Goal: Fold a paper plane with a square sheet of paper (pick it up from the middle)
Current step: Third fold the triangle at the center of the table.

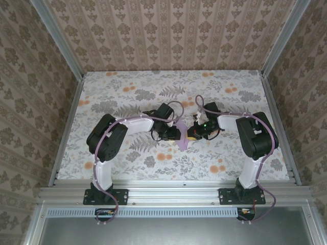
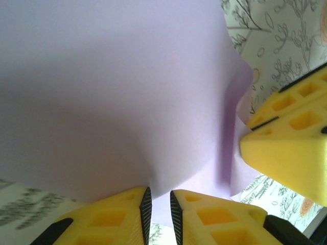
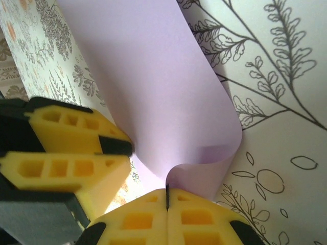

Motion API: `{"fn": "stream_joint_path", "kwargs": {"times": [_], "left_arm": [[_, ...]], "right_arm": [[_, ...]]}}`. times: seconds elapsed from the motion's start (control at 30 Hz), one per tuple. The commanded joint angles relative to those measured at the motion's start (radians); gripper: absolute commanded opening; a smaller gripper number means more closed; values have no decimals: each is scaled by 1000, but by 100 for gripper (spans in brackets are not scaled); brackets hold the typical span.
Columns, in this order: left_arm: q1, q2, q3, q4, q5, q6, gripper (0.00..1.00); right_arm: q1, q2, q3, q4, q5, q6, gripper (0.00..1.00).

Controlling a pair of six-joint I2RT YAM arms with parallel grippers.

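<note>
Right gripper (image 3: 167, 196): we see its two yellow fingers pressed together with only a hairline seam between them. The square sheet of paper (image 3: 153, 87) runs down into that seam, so this gripper has the sheet pinched at one edge.
Left gripper (image 2: 160, 200): we see its black pads (image 2: 146, 209) a narrow gap apart, wider than the sheet is thick. The sheet's lower edge reaches into that gap, and a strip of tabletop shows through below it. We cannot tell whether either pad touches the paper.
Grippers together: from above we find them tip to tip and nearly touching, with the sheet between them. From the right wrist, the left gripper's fingers sit just left of the sheet.
Square sheet of paper: it is lifted off the table (image 1: 127, 87), above the table's middle and a little nearer the near edge than the far one. It is plain lavender and bowed rather than flat. From the right wrist it rises out of the closed fingers and curls over in a broad sweep. From the left wrist we note a darker bend running down it just beside the right gripper's tip.
Arms: the left arm (image 1: 110, 140) and the right arm (image 1: 255, 135) both fold inward from their bases at the near edge.
Table: grey-and-orange floral print.
</note>
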Motion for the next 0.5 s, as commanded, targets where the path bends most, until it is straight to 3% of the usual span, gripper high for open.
{"fn": "stream_joint_path", "kwargs": {"times": [0.0,0.47], "left_arm": [[28,-24,37,-35,12,40,28],[83,81,111,-99,2,102,27]], "right_arm": [[8,-1,18,-26,12,-11,2],[11,-23,22,-33,8,-6,2]]}}
